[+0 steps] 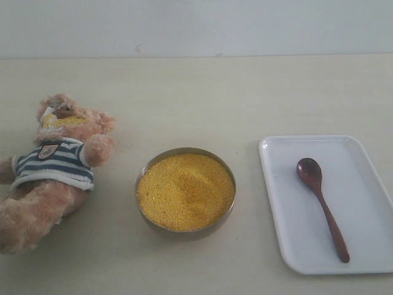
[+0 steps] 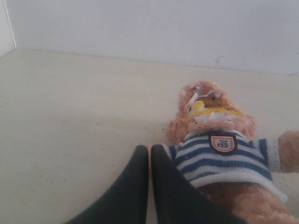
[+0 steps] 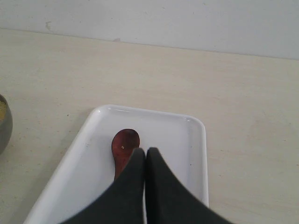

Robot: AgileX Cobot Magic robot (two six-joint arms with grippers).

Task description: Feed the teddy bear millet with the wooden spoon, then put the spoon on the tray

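The right gripper has its dark fingers pressed tip to tip, gripping nothing. Under and just ahead of it lies the flat white rectangular plastic tray. The tray's low rim leaves bare floor all around the slim dark reddish-brown wooden spoon. Past the far rim, the pale table runs open to the wall.

The left gripper is likewise closed and empty, just beside the striped sleeve of the fluffy light-brown plush teddy bear, with open table on its other side. Whether it touches the sleeve cannot be told.

The right fingers hide the spoon's handle, and the round metal bowl is cut off at the frame edge.

The spoon lies on the tray, its long axis slanting, with the oval end pointing away from the right gripper. Bright-yellow millet fills the bowl between the bear and the tray. The bear lies on its back, head away from the left gripper, with grains on its muzzle.
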